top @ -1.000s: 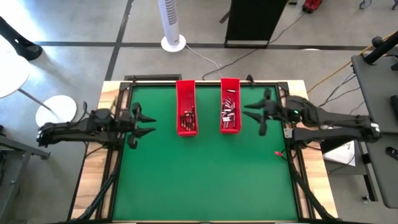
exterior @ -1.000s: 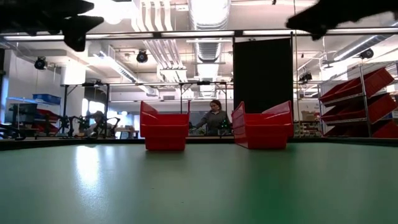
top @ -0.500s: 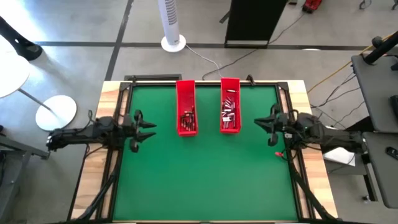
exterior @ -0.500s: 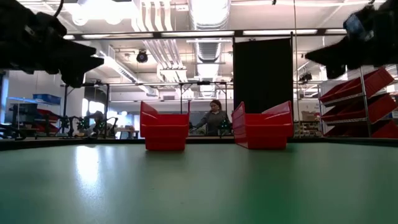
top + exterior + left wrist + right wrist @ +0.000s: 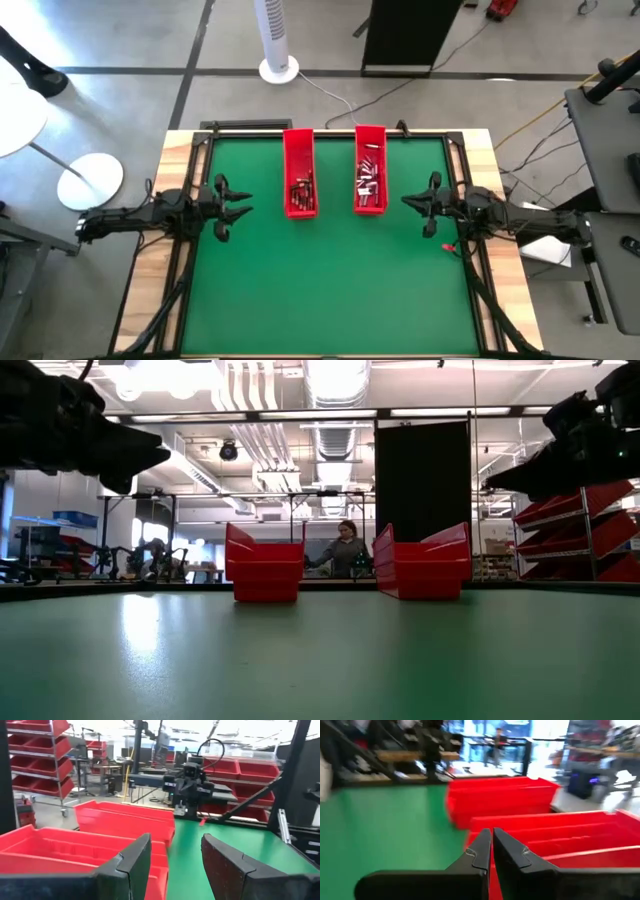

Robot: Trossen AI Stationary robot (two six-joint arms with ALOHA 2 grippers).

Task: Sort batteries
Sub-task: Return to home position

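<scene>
With batteries (image 5: pixel 302 192) lying in both trays (image 5: pixel 298 142) at upper centre, sorting looks done: left gripper (image 5: pixel 238 203), jaws released, and right gripper (image 5: pixel 410 202), jaws clenched empty, need only park.

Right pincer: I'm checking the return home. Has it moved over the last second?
Yes. In the high view the right pincer slid toward the table's near edge, from beside the right red bin's middle to its near end.

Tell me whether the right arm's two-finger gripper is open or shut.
Shut. In the right wrist view the right gripper has its two dark fingers meeting at the tips, nothing between them.
</scene>
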